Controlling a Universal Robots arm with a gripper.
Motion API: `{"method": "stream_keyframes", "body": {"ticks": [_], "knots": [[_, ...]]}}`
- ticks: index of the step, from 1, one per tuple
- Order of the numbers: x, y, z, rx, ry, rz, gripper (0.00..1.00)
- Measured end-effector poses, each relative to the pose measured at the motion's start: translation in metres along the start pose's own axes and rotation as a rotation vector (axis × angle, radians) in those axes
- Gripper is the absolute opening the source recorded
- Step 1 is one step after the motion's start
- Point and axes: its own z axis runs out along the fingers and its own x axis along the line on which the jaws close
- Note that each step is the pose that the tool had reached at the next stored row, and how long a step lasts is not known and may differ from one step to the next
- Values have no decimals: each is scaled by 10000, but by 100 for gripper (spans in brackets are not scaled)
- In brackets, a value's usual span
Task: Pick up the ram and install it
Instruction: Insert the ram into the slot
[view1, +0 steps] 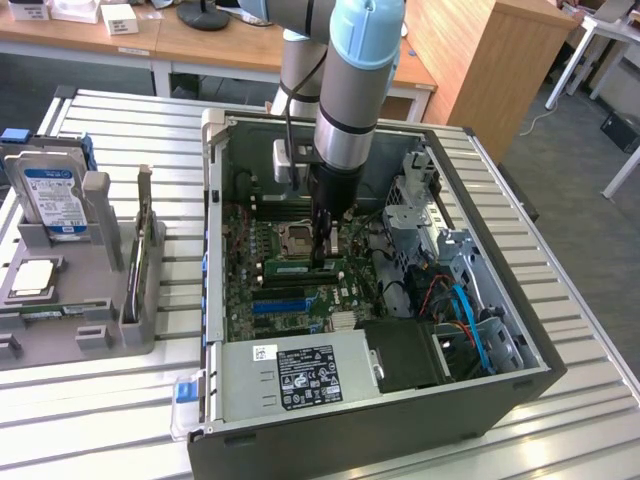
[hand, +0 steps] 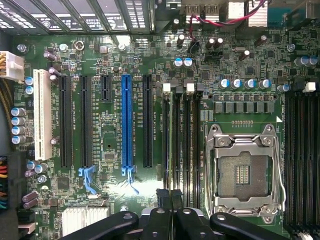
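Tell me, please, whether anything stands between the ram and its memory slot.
Nothing visible does. The ram already stands on edge at the memory slots beside the empty CPU socket, with the shut gripper at its upper edge.

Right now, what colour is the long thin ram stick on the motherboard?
Green; the long thin ram stick shows best in the exterior view.
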Motion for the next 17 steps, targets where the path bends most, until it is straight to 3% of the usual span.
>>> {"method": "stream_keyframes", "body": {"ticks": [17], "knots": [[0, 1, 9, -1, 0, -154, 12]]}}
